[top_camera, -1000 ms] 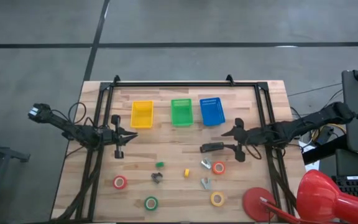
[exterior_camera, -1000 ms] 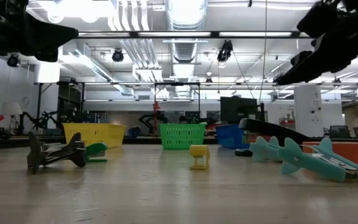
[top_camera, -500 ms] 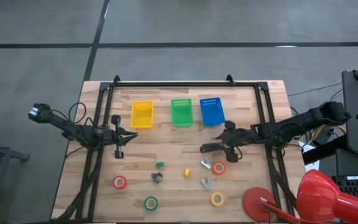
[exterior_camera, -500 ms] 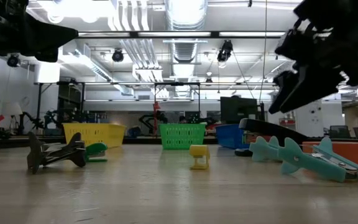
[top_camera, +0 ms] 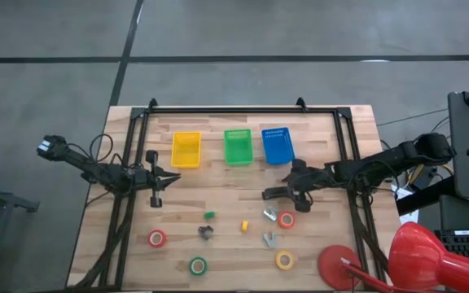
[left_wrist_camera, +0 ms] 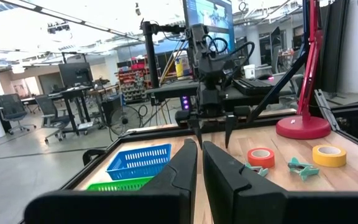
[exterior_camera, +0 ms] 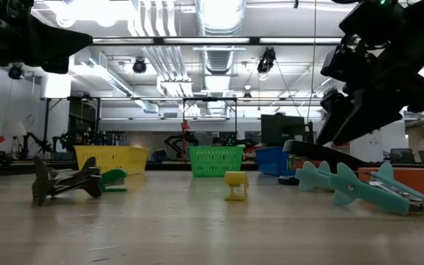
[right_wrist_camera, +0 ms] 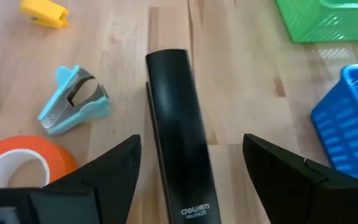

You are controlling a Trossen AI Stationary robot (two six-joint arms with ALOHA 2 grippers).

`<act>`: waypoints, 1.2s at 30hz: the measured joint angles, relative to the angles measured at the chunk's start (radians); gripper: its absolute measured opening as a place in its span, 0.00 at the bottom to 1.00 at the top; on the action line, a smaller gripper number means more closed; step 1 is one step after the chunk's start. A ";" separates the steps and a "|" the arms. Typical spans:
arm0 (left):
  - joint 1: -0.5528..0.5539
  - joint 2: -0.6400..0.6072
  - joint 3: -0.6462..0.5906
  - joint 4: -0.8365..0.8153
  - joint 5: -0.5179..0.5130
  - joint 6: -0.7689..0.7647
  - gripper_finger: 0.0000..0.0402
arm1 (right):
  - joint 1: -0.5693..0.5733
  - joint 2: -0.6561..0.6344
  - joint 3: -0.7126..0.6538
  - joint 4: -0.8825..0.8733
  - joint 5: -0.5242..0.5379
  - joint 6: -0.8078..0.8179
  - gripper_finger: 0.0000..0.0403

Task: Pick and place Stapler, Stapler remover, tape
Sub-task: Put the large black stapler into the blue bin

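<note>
Two arms | right gripper jaws spread astride stapler

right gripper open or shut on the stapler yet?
Open. In the right wrist view the right gripper has its fingers spread either side of the stapler, which lies flat on the table.

One camera hangs overhead and looks straight down on the whole counter. Another sits at counter height, looking level across it into the room. The left wrist camera faces along the counter toward the far arm, with the blue basket in sight. The right wrist camera looks down from close above the stapler. All four views share the blue basket.
</note>
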 joint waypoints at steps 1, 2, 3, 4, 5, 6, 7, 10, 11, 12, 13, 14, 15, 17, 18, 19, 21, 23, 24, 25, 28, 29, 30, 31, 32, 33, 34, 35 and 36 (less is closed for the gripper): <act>0.000 0.000 0.000 0.000 0.000 0.000 0.08 | 0.000 0.007 0.000 0.001 -0.002 0.000 0.70; 0.000 0.000 0.000 0.000 0.000 0.000 0.08 | 0.000 0.015 0.000 0.011 -0.006 0.000 0.70; 0.000 0.000 0.000 0.000 0.000 0.000 0.08 | 0.000 0.025 0.000 0.021 -0.009 0.001 0.70; 0.000 0.000 0.000 0.000 0.000 0.000 0.08 | 0.000 0.038 0.000 0.029 -0.011 0.001 0.69; 0.000 0.000 0.000 0.000 0.000 0.000 0.08 | 0.000 0.051 0.000 0.044 -0.013 0.001 0.68; 0.000 0.000 0.000 0.000 0.000 0.000 0.08 | 0.000 0.064 0.000 0.062 -0.015 -0.001 0.68; 0.000 0.000 0.000 0.000 0.000 0.000 0.08 | 0.000 0.077 0.000 0.076 -0.015 -0.004 0.67; 0.000 0.000 0.000 -0.004 0.000 0.000 0.08 | 0.000 0.111 0.000 0.110 -0.015 -0.018 0.63; 0.000 0.000 0.000 -0.005 0.000 0.000 0.08 | 0.000 0.118 0.000 0.119 -0.015 -0.020 0.62; 0.000 0.000 0.000 -0.005 0.000 0.000 0.08 | 0.000 0.124 0.000 0.124 -0.015 -0.022 0.61; 0.000 0.000 0.000 -0.005 0.000 0.000 0.08 | 0.000 0.131 0.000 0.130 -0.015 -0.022 0.59; 0.000 0.000 0.000 -0.005 0.000 0.000 0.08 | 0.000 0.135 0.000 0.131 -0.015 -0.022 0.58; 0.000 0.000 0.000 -0.006 0.000 0.000 0.08 | 0.000 0.140 0.000 0.128 -0.014 -0.023 0.57; 0.000 0.000 0.000 -0.006 0.000 0.000 0.08 | 0.000 0.147 0.000 0.129 -0.015 -0.023 0.54; 0.000 0.000 0.000 -0.006 0.000 0.000 0.08 | 0.000 0.149 0.000 0.129 -0.015 -0.023 0.53; 0.000 0.000 0.000 -0.006 0.000 0.000 0.08 | 0.000 0.153 0.000 0.132 -0.014 -0.023 0.52; 0.000 0.000 0.000 -0.006 0.000 0.000 0.08 | 0.000 0.161 0.000 0.131 -0.015 -0.023 0.49; 0.000 0.000 0.000 -0.006 0.000 0.000 0.08 | 0.000 0.164 0.000 0.135 -0.015 -0.023 0.46; 0.000 0.000 0.000 -0.006 0.000 0.000 0.08 | 0.000 0.164 0.000 0.139 -0.014 -0.025 0.44; 0.000 0.000 0.000 -0.006 0.000 0.000 0.08 | 0.000 0.164 0.000 0.139 -0.014 -0.027 0.42; 0.000 0.000 0.000 -0.006 0.000 0.000 0.08 | 0.000 0.152 0.000 0.145 -0.014 -0.032 0.37; 0.000 0.000 0.000 -0.006 0.000 0.000 0.08 | 0.000 0.146 0.000 0.145 -0.015 -0.034 0.36; 0.000 0.000 0.000 -0.006 0.000 0.000 0.08 | 0.000 0.143 0.000 0.145 -0.014 -0.035 0.34; 0.000 0.000 0.000 -0.006 0.000 0.000 0.08 | 0.000 0.140 0.000 0.145 -0.015 -0.035 0.33; 0.000 0.000 0.000 -0.006 0.000 0.000 0.08 | 0.000 0.137 0.000 0.144 -0.015 -0.035 0.32; 0.000 0.000 0.000 -0.006 0.000 0.000 0.08 | 0.000 0.135 0.000 0.143 -0.015 -0.035 0.31; 0.000 0.000 0.000 -0.006 0.000 0.000 0.08 | 0.000 0.132 0.000 0.144 -0.015 -0.035 0.30; 0.000 0.000 0.000 -0.007 0.000 0.000 0.08 | 0.000 0.130 0.000 0.144 -0.014 -0.035 0.30; 0.000 0.000 0.000 -0.007 0.000 0.000 0.08 | 0.000 0.129 0.000 0.145 -0.014 -0.035 0.30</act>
